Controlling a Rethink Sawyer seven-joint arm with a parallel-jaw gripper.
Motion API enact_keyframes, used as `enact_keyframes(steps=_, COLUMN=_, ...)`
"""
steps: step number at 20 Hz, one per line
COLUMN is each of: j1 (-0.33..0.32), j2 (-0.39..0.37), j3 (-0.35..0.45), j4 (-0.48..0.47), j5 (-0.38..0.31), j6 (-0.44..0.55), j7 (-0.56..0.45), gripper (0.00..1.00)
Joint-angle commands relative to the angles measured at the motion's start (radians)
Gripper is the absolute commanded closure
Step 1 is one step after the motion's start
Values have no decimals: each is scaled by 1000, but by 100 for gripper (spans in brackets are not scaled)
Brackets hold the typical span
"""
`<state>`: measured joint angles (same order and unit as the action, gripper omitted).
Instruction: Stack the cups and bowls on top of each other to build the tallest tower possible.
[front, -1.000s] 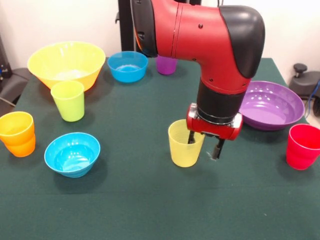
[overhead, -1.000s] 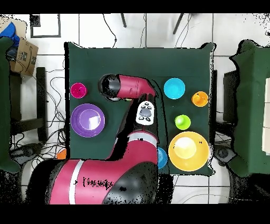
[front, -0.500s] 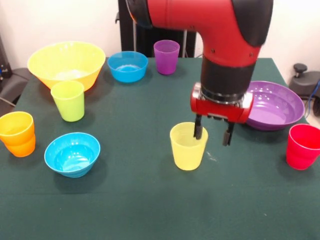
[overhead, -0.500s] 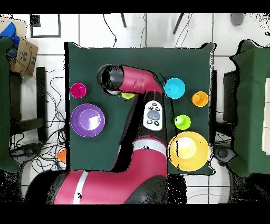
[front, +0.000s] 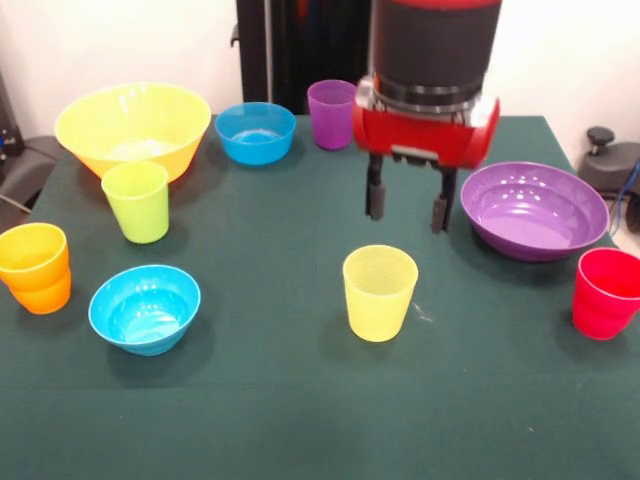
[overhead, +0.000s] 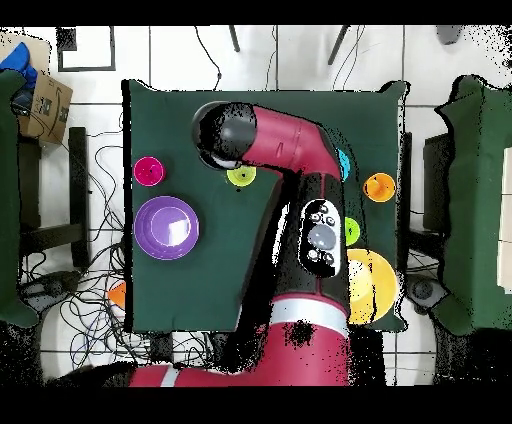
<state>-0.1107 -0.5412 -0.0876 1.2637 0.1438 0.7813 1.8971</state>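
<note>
The pincer (front: 407, 207) hangs open and empty above the yellow cup (front: 379, 293); nothing's stacked yet, so grasping a piece comes next.

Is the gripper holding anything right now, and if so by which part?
Nothing. The gripper hangs open and empty above the yellow cup, clear of its rim.

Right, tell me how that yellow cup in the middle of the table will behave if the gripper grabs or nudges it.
The yellow cup looks like thin glossy plastic, so it is probably light and a bit slippery to pinch. It tapers to a narrower base, so a sideways nudge may tip it rather than slide it on the green cloth. It stands upright and empty, with the open gripper above it.
</note>
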Motion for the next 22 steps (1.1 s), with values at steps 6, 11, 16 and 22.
enact_keyframes(steps=6, j1=-32, j2=2, j3=118, j4=112, j5=-87, j6=4, j7=-101, gripper=0)
enact_keyframes(steps=11, j1=-87, j2=73, j3=162, j4=108, j5=-129, j6=-125, j7=-158, gripper=0)
enact_keyframes(steps=16, j1=-147, j2=113, j3=219, j4=107, j5=-174, j6=-198, j7=-198, gripper=0)
enact_keyframes(steps=22, j1=-196, j2=126, j3=260, j4=89, j5=-221, j6=-173, j7=-217, gripper=0)
